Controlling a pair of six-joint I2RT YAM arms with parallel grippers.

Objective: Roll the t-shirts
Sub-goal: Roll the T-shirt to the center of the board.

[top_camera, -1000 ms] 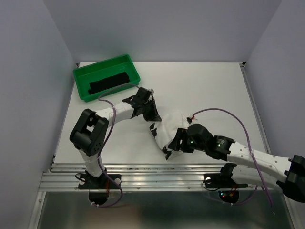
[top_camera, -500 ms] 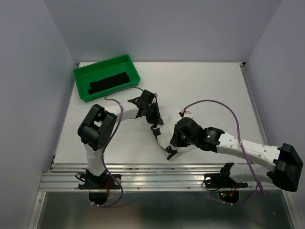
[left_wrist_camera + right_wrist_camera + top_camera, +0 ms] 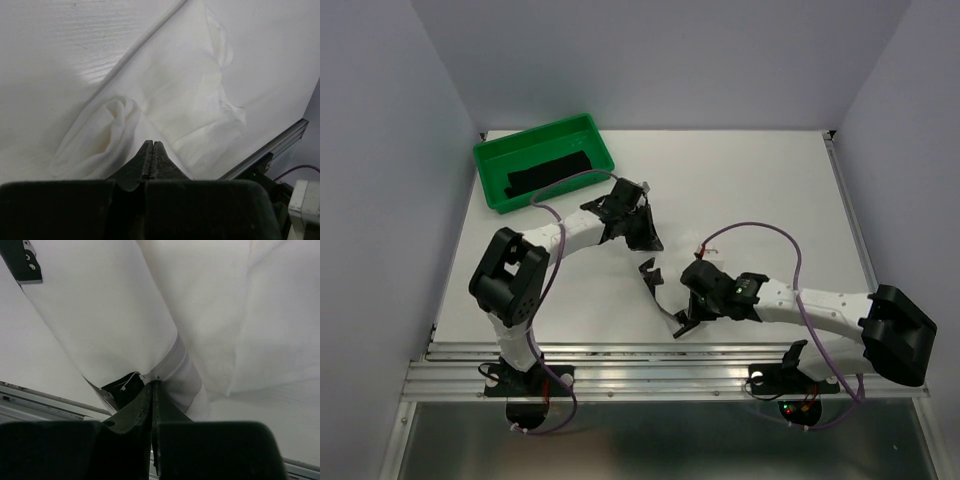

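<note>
The white t-shirt (image 3: 665, 290) lies stretched on the table between my two grippers, its small black marks (image 3: 648, 269) showing. My left gripper (image 3: 645, 240) is at its far end; in the left wrist view the jaws (image 3: 151, 143) are shut, with white cloth (image 3: 175, 90) bunched at their tips. My right gripper (image 3: 686, 318) is at the near end, close to the table's front edge. The right wrist view shows it (image 3: 154, 381) shut on the shirt's hem (image 3: 175, 365), beside a black printed patch (image 3: 122, 390). The black t-shirt (image 3: 548, 172) lies in the green tray.
The green tray (image 3: 535, 132) sits at the far left corner of the table. A metal rail (image 3: 650, 360) runs along the table's front edge, just in front of the right gripper. Purple cables (image 3: 760, 230) loop above both arms.
The right gripper has shut on the shirt's near hem. The right arm has swung and lowered towards the front edge, and the shirt now lies flatter. The left gripper has hardly moved.
</note>
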